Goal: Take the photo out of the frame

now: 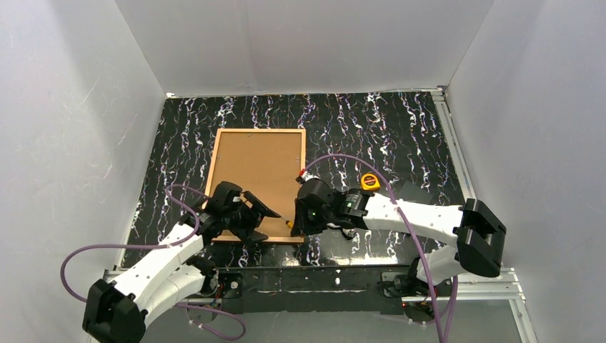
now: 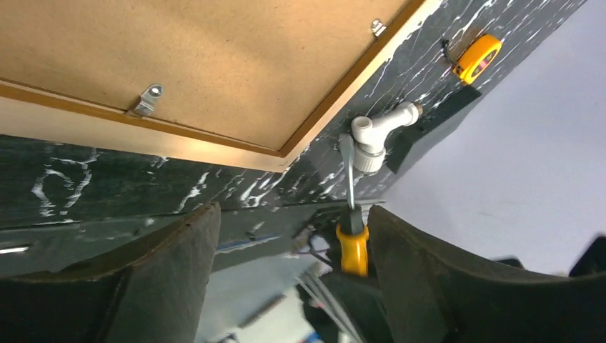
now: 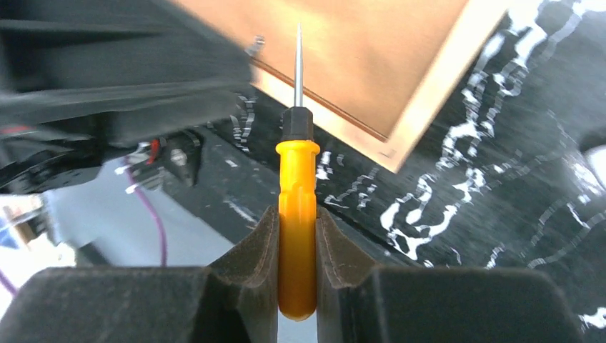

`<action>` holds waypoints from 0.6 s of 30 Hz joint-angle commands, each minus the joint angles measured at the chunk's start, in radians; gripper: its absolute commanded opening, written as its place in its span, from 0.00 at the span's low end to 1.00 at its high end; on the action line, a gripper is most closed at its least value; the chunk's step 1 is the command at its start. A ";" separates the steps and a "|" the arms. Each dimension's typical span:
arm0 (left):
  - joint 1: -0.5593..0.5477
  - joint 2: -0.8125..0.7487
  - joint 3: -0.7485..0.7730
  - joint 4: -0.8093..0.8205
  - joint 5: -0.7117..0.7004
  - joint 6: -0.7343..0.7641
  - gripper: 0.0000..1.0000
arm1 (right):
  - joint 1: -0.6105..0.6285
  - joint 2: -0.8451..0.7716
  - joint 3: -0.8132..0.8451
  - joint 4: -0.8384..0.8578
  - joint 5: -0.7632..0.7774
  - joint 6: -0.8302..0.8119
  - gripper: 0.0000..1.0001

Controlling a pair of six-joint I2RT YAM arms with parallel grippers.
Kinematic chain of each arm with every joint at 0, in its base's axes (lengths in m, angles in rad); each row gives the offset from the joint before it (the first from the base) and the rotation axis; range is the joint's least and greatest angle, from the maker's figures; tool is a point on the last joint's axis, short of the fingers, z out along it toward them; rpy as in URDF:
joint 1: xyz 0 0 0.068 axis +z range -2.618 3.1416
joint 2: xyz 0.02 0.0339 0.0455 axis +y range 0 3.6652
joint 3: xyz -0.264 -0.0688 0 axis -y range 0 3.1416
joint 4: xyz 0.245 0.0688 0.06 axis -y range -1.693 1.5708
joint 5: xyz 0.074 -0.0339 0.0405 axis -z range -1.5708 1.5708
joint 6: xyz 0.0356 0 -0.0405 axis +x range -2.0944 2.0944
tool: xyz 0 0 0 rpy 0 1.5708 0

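The frame lies face down on the black marbled table, its tan cork-like back up inside a thin light-wood rim. The photo is hidden under that back. My left gripper hangs open over the frame's near side, nothing between its wide-apart fingers. Just to its right, my right gripper is shut on the yellow handle of a screwdriver. The blade points at the frame's near edge. The screwdriver also shows in the left wrist view, between the left fingers but apart from them.
Small metal tabs hold the back board along the rim. A yellow tape measure lies on the table right of the frame, behind the right arm. White walls close in three sides.
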 commanded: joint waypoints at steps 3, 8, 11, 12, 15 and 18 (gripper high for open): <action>0.011 -0.040 0.094 -0.342 -0.137 0.380 0.72 | 0.035 0.019 0.039 -0.155 0.274 0.078 0.01; 0.013 -0.044 0.070 -0.347 -0.174 0.490 0.50 | 0.031 0.066 0.083 -0.173 0.343 0.049 0.01; 0.017 -0.009 0.065 -0.326 -0.175 0.570 0.33 | 0.026 0.112 0.098 -0.163 0.330 0.051 0.01; 0.018 0.007 0.069 -0.327 -0.182 0.594 0.27 | 0.024 0.124 0.105 -0.159 0.328 0.053 0.01; 0.023 0.052 0.073 -0.311 -0.186 0.641 0.14 | 0.024 0.155 0.131 -0.184 0.349 0.059 0.01; 0.024 0.082 0.056 -0.282 -0.183 0.644 0.02 | 0.023 0.177 0.160 -0.232 0.372 0.081 0.01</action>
